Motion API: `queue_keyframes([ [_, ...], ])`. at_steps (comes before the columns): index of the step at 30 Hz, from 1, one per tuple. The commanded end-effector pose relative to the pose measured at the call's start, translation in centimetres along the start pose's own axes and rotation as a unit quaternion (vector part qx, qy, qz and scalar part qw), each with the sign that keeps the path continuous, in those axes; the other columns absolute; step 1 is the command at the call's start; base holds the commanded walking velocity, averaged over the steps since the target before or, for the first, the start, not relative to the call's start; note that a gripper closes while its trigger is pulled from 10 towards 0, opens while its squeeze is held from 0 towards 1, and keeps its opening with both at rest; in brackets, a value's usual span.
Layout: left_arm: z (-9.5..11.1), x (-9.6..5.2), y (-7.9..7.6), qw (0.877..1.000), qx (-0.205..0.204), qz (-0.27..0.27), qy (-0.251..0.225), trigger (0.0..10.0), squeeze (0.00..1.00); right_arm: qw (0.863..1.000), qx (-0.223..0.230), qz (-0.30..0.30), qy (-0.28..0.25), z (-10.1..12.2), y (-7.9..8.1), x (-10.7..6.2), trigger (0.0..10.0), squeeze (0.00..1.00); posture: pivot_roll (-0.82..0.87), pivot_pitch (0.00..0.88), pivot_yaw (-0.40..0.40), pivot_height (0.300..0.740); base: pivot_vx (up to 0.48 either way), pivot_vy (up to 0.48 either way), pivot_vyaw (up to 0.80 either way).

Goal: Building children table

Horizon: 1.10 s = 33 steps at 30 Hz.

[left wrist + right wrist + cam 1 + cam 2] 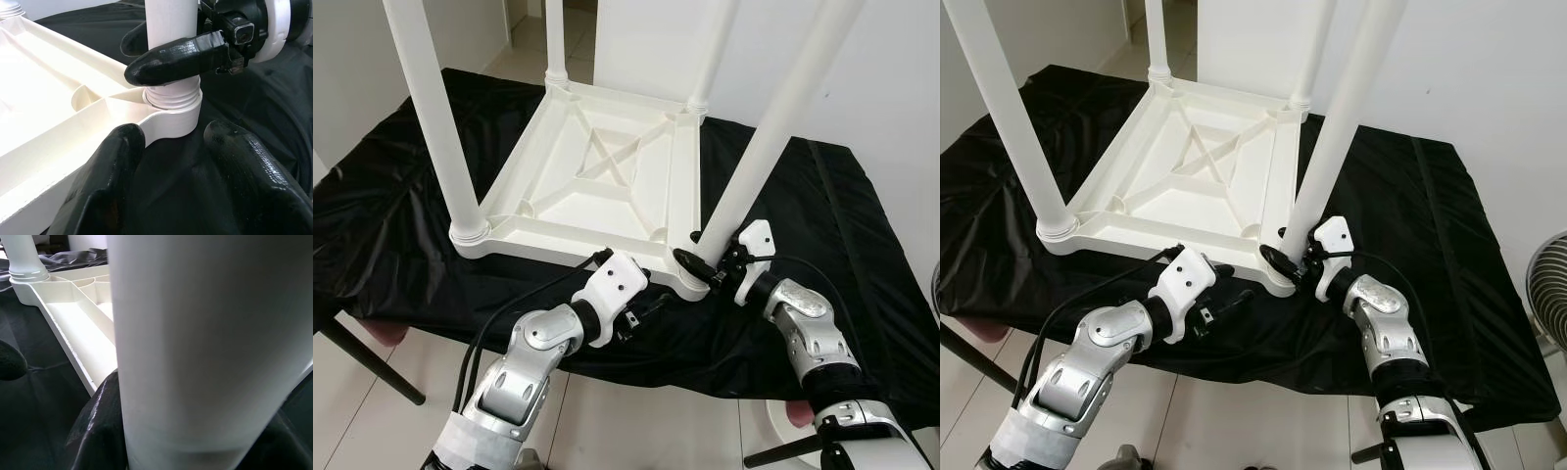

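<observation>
Right claw [697,262] gripping table leg [773,122]

Plain white wall [1489,69], pale tiled floor [524,44], black cloth [842,264] covering a work surface

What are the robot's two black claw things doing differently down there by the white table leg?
The right tool is closed around the base of the near table leg, its fingers on both sides of it. The left tool is open and holds nothing, hovering over the black cloth beside the tabletop corner. The right tool touches the leg; the left touches nothing clearly. Both are at the same near corner.
</observation>
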State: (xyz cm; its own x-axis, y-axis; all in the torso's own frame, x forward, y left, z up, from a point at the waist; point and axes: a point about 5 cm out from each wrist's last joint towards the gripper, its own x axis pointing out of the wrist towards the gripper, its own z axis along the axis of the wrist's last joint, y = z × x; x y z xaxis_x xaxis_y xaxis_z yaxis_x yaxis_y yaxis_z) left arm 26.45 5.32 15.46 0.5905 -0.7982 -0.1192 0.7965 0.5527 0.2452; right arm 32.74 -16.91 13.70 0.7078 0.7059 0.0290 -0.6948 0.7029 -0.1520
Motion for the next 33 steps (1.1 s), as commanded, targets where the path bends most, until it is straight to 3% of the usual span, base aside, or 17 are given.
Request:
queue_keyframes([
  [1, 0.0, 0.1, -0.2, 1.000, -0.001, 0.008, 0.001, 10.0, 0.00, 0.999, 0.024, -0.015, 0.023, -1.5, 0.8, -0.3, 10.0, 0.00, 0.15, 0.055, -0.079, 0.740, 0.000, 0.000, 0.00],
  [6, 0.0, 0.1, -0.5, 1.000, -0.003, 0.004, 0.002, 10.0, 0.00, 0.995, 0.029, -0.093, 0.028, -1.6, 1.1, -0.1, 10.0, 0.00, 0.14, 0.054, -0.080, 0.740, 0.000, 0.000, 0.00],
  [13, -0.1, 0.1, -0.6, 1.000, -0.004, 0.000, 0.003, 10.0, 0.00, 0.988, 0.034, -0.144, 0.039, -1.8, 1.3, 0.0, 10.0, 0.00, 0.14, 0.052, -0.078, 0.740, 0.000, 0.000, 0.00],
  [14, -0.1, 0.1, -0.7, 1.000, -0.003, -0.003, 0.003, 10.0, 0.00, 0.980, 0.042, -0.189, 0.041, -1.7, 1.1, -0.1, 10.0, 0.00, 0.13, 0.050, -0.081, 0.740, 0.000, 0.000, 0.00],
  [16, -0.1, 0.1, -0.7, 1.000, -0.003, -0.003, 0.003, 10.0, 0.00, 0.980, 0.042, -0.189, 0.041, -1.7, 1.1, -0.1, 10.0, 0.00, 0.13, 0.050, -0.081, 0.740, 0.000, 0.000, 0.00],
  [17, -0.1, 0.2, -0.8, 1.000, -0.003, -0.004, 0.003, 10.0, 0.00, 0.968, 0.056, -0.240, 0.042, -1.7, 1.2, -0.2, 10.0, 0.00, 0.13, 0.050, -0.085, 0.740, 0.000, 0.000, 0.00],
  [18, -0.1, 0.2, -0.8, 1.000, -0.003, -0.004, 0.003, 10.0, 0.00, 0.968, 0.056, -0.240, 0.042, -1.7, 1.2, -0.2, 10.0, 0.00, 0.13, 0.050, -0.085, 0.740, 0.000, 0.000, 0.00],
  [19, -0.1, 0.2, -0.8, 1.000, -0.003, -0.006, 0.003, 10.0, 0.00, 0.955, 0.066, -0.287, 0.044, -1.7, 1.5, -0.3, 10.0, 0.00, 0.13, 0.050, -0.085, 0.740, 0.000, 0.000, 0.00],
  [20, -0.1, 0.2, -0.8, 1.000, -0.003, -0.006, 0.003, 10.0, 0.00, 0.955, 0.066, -0.287, 0.044, -1.7, 1.5, -0.3, 10.0, 0.00, 0.13, 0.050, -0.085, 0.740, 0.000, 0.000, 0.00],
  [22, -0.2, 0.2, -0.9, 1.000, -0.004, -0.006, 0.002, 10.0, 0.00, 0.933, 0.071, -0.351, 0.039, -1.6, 2.7, -0.1, 10.0, 0.00, 0.13, 0.049, -0.092, 0.740, 0.000, 0.000, 0.00],
  [24, -0.2, 0.2, -0.9, 1.000, -0.004, -0.006, 0.002, 10.0, 0.00, 0.933, 0.071, -0.351, 0.039, -1.6, 2.7, -0.1, 10.0, 0.00, 0.13, 0.049, -0.092, 0.740, 0.000, 0.000, 0.00],
  [25, -0.2, 0.2, -1.0, 1.000, -0.005, -0.006, 0.002, 10.0, 0.00, 0.922, 0.074, -0.378, 0.037, -1.5, 3.5, 0.0, 10.0, 0.00, 0.14, 0.049, -0.095, 0.740, 0.000, 0.000, 0.00],
  [27, -0.2, 0.2, -1.1, 1.000, -0.005, -0.006, 0.003, 10.0, 0.00, 0.914, 0.079, -0.395, 0.036, -1.4, 4.1, 0.2, 10.0, 0.00, 0.14, 0.049, -0.097, 0.740, 0.000, 0.000, 0.00],
  [28, -0.2, 0.2, -1.1, 1.000, -0.005, -0.006, 0.003, 10.0, 0.00, 0.914, 0.079, -0.395, 0.036, -1.4, 4.1, 0.2, 10.0, 0.00, 0.14, 0.049, -0.097, 0.740, 0.000, 0.000, 0.00],
  [29, -0.2, 0.2, -1.1, 1.000, -0.006, -0.006, 0.002, 10.0, 0.00, 0.916, 0.091, -0.389, 0.028, -1.2, 5.1, 0.9, 10.0, 0.00, 0.14, 0.048, -0.099, 0.740, 0.000, 0.000, 0.00],
  [33, -0.3, 0.2, -1.2, 1.000, -0.007, -0.006, 0.002, 10.0, 0.00, 0.922, 0.095, -0.376, 0.008, -0.3, 5.7, 1.5, 10.0, 0.00, 0.13, 0.050, -0.099, 0.740, 0.000, 0.000, 0.00],
])
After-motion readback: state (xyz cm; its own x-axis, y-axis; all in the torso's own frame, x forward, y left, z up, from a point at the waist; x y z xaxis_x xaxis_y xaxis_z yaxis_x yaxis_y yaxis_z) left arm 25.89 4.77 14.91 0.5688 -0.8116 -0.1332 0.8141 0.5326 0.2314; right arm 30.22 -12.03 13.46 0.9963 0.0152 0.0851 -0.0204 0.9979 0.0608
